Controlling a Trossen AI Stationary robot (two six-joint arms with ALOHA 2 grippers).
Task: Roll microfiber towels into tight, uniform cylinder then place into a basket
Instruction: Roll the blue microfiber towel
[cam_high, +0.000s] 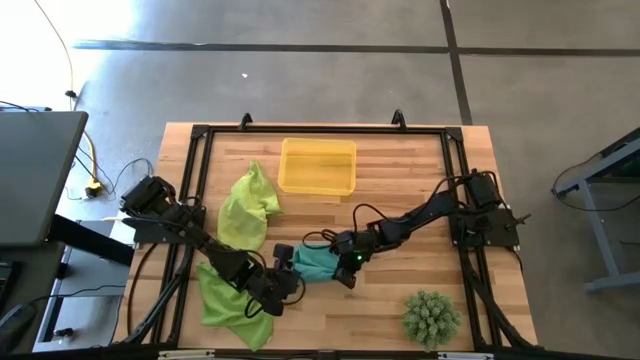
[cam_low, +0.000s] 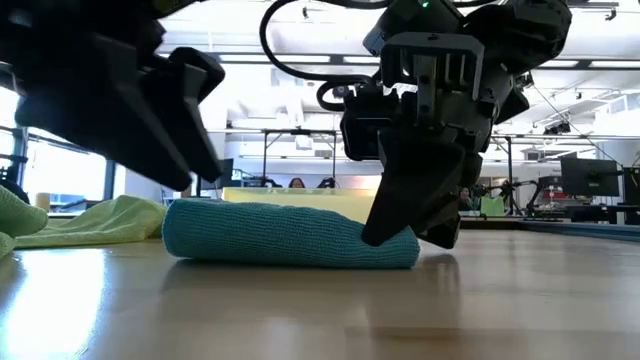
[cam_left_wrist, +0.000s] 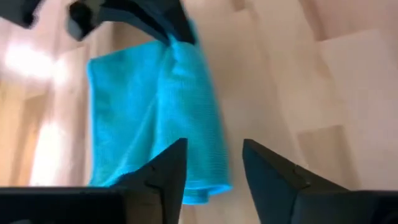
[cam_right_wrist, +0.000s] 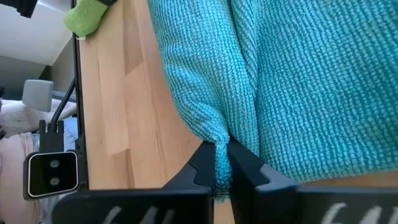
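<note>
So the teal towel lies rolled at the table's six o'clock, my right tool pinching its edge, my left tool spread beside it. Two green towels remain unrolled; the basket, twelve o'clock, holds nothing.

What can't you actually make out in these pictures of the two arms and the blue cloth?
- High view: the right end of the teal towel is covered by the right gripper.
- Low view: the yellow tray barely shows behind the towel roll.
- Left wrist view: the left gripper stands open over the towel's end; the cloth's edges are blurred.
</note>
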